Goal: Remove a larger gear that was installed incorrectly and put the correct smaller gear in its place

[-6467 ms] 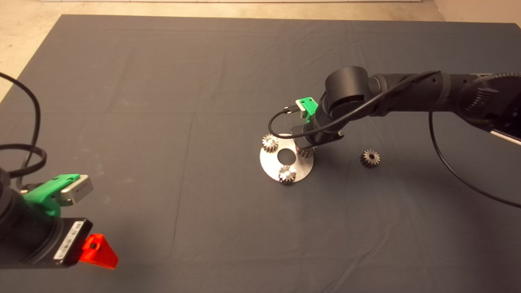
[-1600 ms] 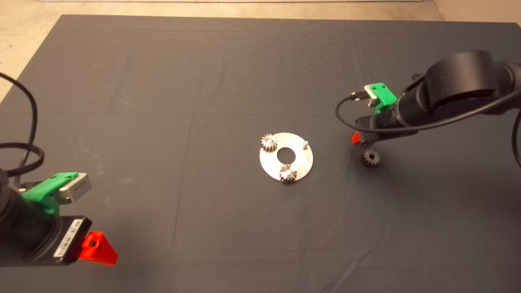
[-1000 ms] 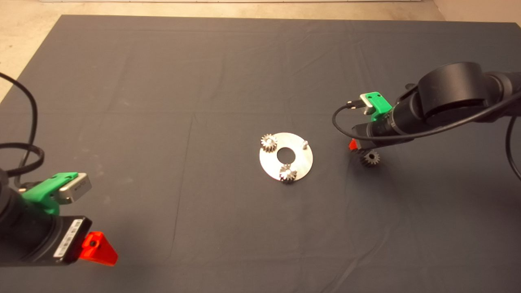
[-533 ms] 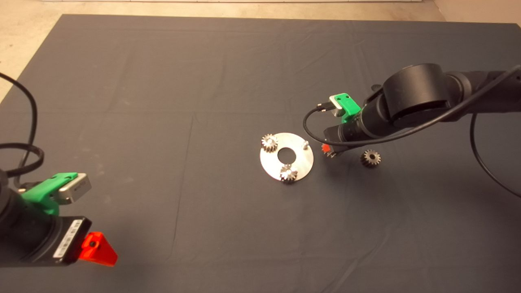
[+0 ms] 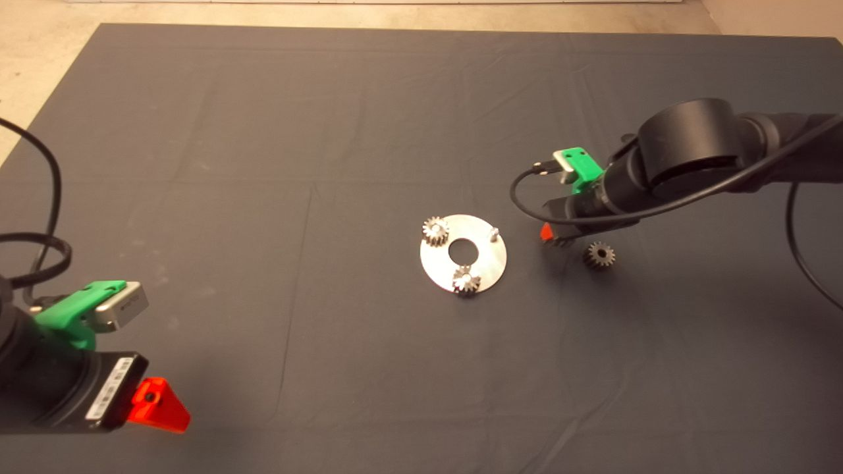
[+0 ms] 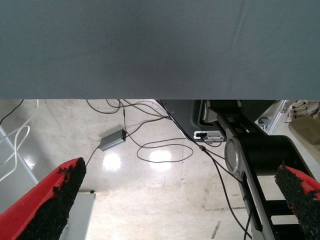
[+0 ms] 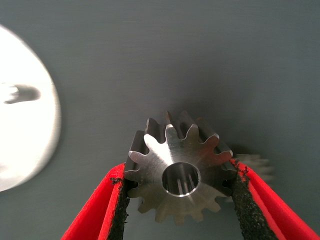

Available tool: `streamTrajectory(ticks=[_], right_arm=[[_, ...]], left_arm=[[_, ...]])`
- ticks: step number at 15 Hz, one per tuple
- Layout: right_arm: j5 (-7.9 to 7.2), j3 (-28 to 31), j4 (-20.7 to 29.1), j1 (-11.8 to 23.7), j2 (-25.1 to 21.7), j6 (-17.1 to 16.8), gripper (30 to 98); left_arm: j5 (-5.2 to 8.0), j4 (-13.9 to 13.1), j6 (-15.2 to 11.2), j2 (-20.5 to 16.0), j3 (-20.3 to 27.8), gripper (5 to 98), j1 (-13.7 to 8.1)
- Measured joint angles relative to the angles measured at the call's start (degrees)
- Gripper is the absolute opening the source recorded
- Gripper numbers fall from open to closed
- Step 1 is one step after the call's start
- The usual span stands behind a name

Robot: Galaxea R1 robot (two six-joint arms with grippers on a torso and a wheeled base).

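Right end effector [image 5: 552, 237] clamps the larger silvery steel toothed gear [image 7: 177, 165] beside the round metal plate [image 5: 484, 263]; we judge it's from the bare peg [image 5: 493, 232]. The darker, smaller steel gear [image 5: 599, 255] lies loose on the worktop [image 5: 263, 131]. Left end effector [image 6: 175, 200] is parked, wide.

Bare mat [image 5: 369, 118] all around plate [image 5: 489, 263]; loose gear [image 5: 599, 255] just right.

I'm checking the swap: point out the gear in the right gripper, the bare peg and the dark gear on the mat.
larger gear [image 7: 167, 157], right wrist view, flat face beside its hole.
bare peg [image 5: 493, 232], head view, its top.
smaller gear [image 5: 599, 255], head view, its centre.
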Motion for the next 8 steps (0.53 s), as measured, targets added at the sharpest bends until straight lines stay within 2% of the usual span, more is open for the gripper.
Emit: streamTrajectory(ticks=[2,5,8], right_arm=[[-0.80,-2.0,-0.1,0.0,-1.0,-1.9,48.3],[0.27,-5.7,-0.2,0.0,-0.5,-4.9,48.3],[0.06,-9.7,-0.6,0.0,-0.1,-7.0,48.3]], left_arm=[[-0.02,0.0,0.0,0.0,0.0,98.2,0.0],[0.02,0.0,0.0,0.0,0.0,98.2,0.0],[0.00,0.0,0.0,0.0,0.0,98.2,0.0]])
